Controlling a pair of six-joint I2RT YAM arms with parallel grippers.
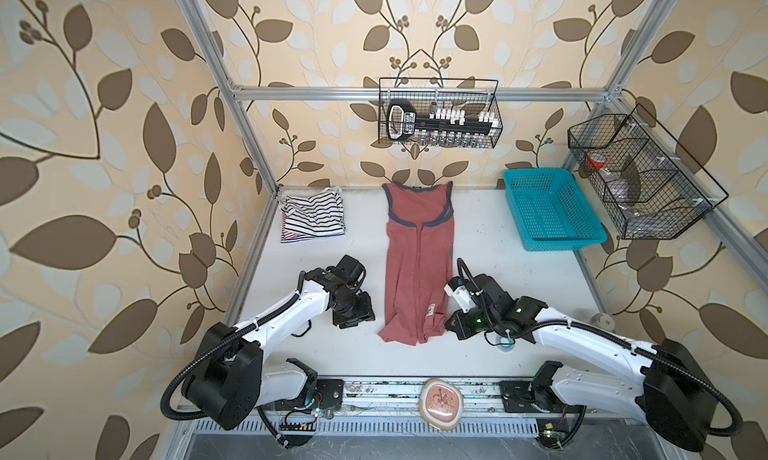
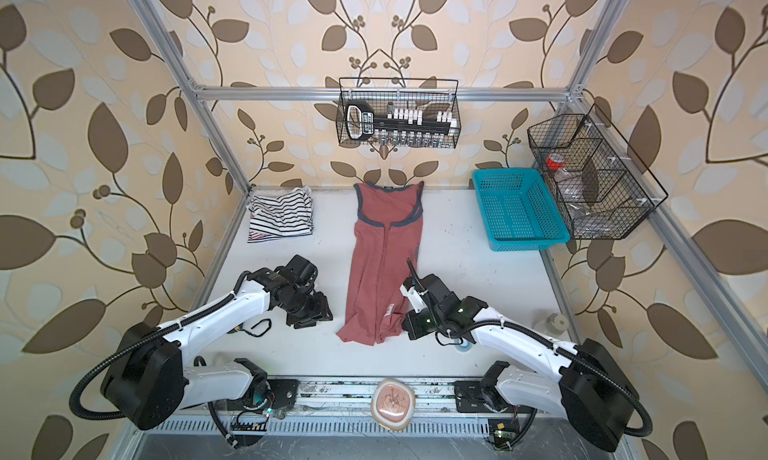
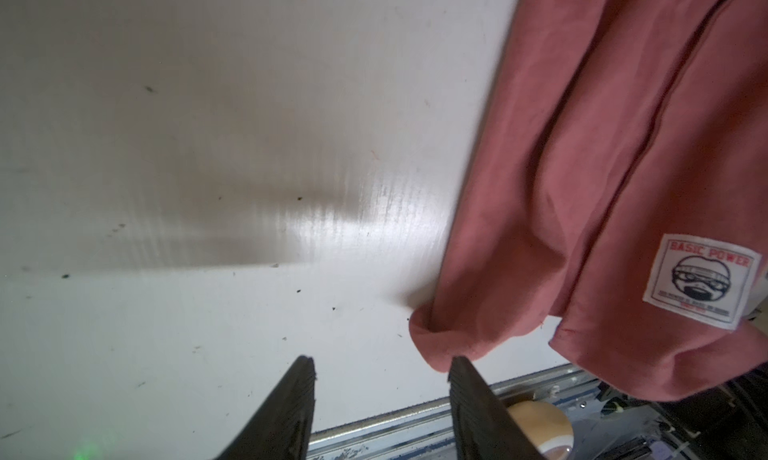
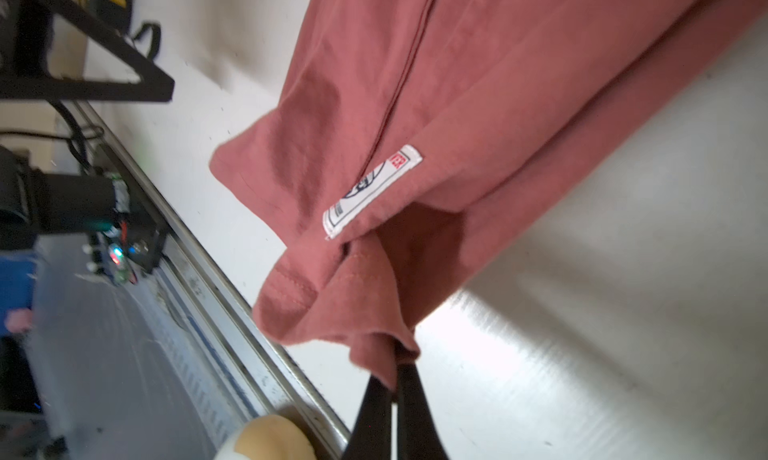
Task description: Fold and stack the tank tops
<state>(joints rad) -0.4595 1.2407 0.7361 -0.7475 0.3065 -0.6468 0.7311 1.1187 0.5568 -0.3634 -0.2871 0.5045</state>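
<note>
In both top views the dusty red tank top [image 1: 417, 262] lies centre frame, long axis running top to bottom, hem lowest. 2 striped tank tops [image 1: 311, 215] sit stacked at upper left. The right gripper [image 1: 448, 327] holds the hem's lower-right corner. The left gripper [image 1: 359, 314] hovers just left of the hem, nearer its free corner.

Left wrist: jaws apart over bare table [image 3: 208, 146], with that corner just beside the right-hand fingertip [image 3: 461, 370].

Right wrist: jaws clamped together on bunched hem.
</note>
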